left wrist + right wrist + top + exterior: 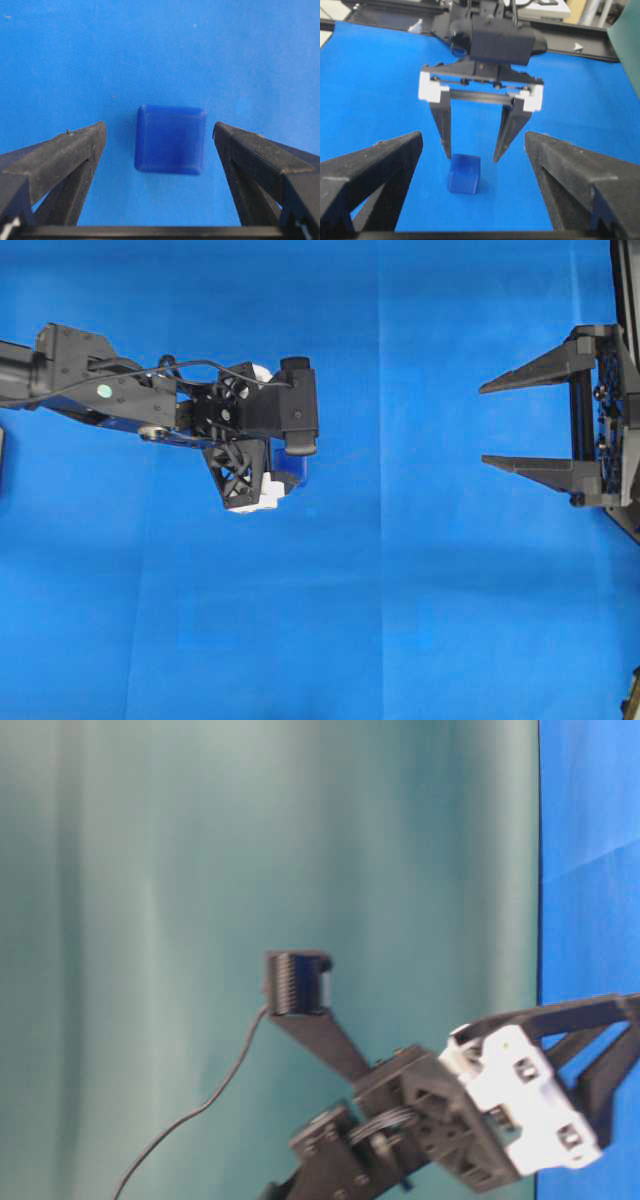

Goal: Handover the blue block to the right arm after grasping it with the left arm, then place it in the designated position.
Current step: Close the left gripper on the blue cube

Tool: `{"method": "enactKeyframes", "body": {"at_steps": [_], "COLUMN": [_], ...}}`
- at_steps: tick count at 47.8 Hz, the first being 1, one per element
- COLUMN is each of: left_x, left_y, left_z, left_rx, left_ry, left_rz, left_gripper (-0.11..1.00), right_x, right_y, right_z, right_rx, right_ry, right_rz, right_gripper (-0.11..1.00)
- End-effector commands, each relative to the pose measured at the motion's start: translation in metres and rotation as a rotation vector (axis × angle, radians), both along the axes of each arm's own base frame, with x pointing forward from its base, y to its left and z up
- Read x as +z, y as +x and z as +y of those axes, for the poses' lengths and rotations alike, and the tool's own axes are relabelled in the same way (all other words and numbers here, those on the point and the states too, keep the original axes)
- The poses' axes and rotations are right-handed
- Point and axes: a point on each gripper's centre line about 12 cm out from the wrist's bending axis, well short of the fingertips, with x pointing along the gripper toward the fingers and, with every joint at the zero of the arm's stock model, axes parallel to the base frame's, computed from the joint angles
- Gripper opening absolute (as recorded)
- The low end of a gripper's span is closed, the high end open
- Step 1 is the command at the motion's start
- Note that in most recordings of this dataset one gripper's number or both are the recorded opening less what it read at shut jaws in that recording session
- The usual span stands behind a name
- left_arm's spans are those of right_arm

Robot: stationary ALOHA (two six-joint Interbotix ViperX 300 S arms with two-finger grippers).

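You will find no brand, label or readable writing on anything here; the only marks are a pale round dot on the left arm (104, 391) and the white mounts at its finger bases. That arm reaches in from the left of the overhead view and points its tool (472, 150) down at a slant at the blue cloth (400, 590) on the bench, jaws spread wide and holding nothing. The blue block (170, 139) sits on the cloth between the two black fingertips (85, 145), with a clear strip of cloth showing on each side, so neither finger touches it. In the right wrist view the fingertips hang just above and behind the block (464, 173), one to each side. The right arm (600, 420) stays at the right edge of the overhead view, well apart from the block, its tool (492, 423) level and aimed toward the left arm, jaws also spread wide and empty.
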Motion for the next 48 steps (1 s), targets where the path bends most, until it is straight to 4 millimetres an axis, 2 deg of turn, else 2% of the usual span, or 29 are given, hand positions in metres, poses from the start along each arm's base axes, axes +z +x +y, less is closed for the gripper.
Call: {"method": "enactKeyframes", "body": {"at_steps": [1,17,33,48], "left_x": [0.001,-0.021,-0.030,-0.028], "left_y": [0.005,0.004,0.005,0.006], "left_z": [0.000,0.000,-0.001,-0.001], "left_rx": [-0.001,-0.001,-0.003,-0.004], "left_ry": [0.001,-0.001,-0.001,0.000], "left_rz": [-0.015,0.032,0.035,0.034], "left_gripper": [0.91,0.91,0.91,0.90], "right_x": [0.008,0.006,0.006,0.005], "right_y": [0.003,0.004,0.004,0.005], "right_z": [-0.001,-0.002,-0.002,-0.002], "right_rx": [-0.003,-0.008,-0.009,-0.011], "right_ry": [-0.002,-0.002,-0.003,-0.002], "right_rz": [-0.023,-0.017,-0.015,-0.008], "right_gripper": [0.96,0.96,0.96,0.96]}}
